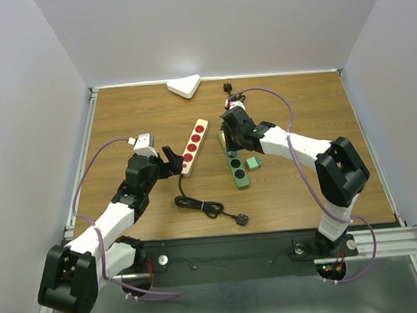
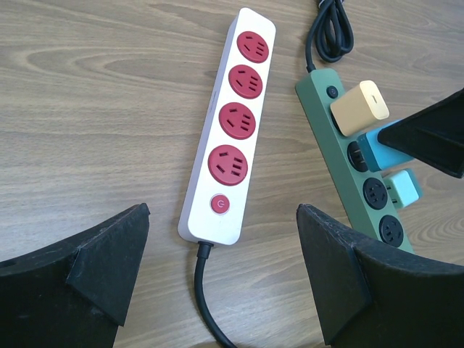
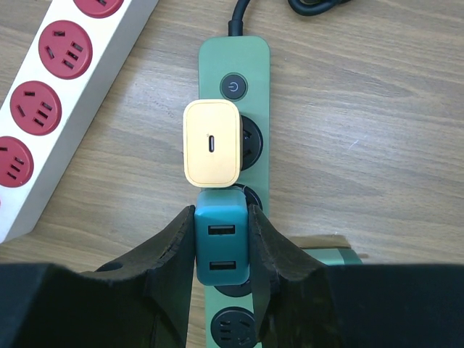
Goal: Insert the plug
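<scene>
Teal plug tight in right pincer over green strip; left pincer wide, empty.

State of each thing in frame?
White power strip with red sockets: four sockets empty.
Yellow block charger: in dark green power strip, first socket.
Teal block charger: gripped over second socket.
Pale green adapter: unplugged, lying loose.
Left gripper: open, empty.
Right gripper: shut on teal block charger.

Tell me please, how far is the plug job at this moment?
Done: the yellow charger sits in the green power strip. In hand: the right end effector grips the teal charger over the next socket; seating is unclear. Remaining: probably release it; a mint plug lies beside the strip.
</scene>
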You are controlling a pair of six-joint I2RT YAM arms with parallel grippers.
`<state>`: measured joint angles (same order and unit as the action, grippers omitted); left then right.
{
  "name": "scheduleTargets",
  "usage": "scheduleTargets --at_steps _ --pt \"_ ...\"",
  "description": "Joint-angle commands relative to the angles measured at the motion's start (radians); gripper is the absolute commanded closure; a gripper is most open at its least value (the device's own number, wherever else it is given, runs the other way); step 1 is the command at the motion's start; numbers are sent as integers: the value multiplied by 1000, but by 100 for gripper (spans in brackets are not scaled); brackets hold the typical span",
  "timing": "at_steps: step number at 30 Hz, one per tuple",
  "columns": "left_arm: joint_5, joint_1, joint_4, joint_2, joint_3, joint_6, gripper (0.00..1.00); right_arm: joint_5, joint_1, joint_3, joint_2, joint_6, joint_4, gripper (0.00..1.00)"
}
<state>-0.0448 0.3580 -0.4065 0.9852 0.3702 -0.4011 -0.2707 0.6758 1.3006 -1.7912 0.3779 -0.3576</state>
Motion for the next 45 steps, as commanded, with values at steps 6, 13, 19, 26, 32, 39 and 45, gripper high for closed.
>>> scheduleTargets --at_steps 6,13,19,26,32,39,45 --pt "-3 -5 -26 -28 -16 15 6 -79 34 -18 -50 -33 -72 99" --pt "-3 -5 -26 -29 -13 13 6 -110 48 -83 -51 -34 -66 99" --pt "-10 -7 -31 -17 -10 15 6 -107 50 -126 -73 -19 -29 99" --pt "-13 -8 -38 -11 -11 15 6 -96 61 -225 -34 16 3 100" --pt "-18 -10 -40 -8 -11 13 6 -104 82 -256 -60 22 14 100" --pt "-21 -11 -41 -6 -10 13 6 -105 120 -323 -88 55 17 100" --pt "-29 -13 -51 -2 -11 8 6 -79 139 -383 -77 98 22 100"
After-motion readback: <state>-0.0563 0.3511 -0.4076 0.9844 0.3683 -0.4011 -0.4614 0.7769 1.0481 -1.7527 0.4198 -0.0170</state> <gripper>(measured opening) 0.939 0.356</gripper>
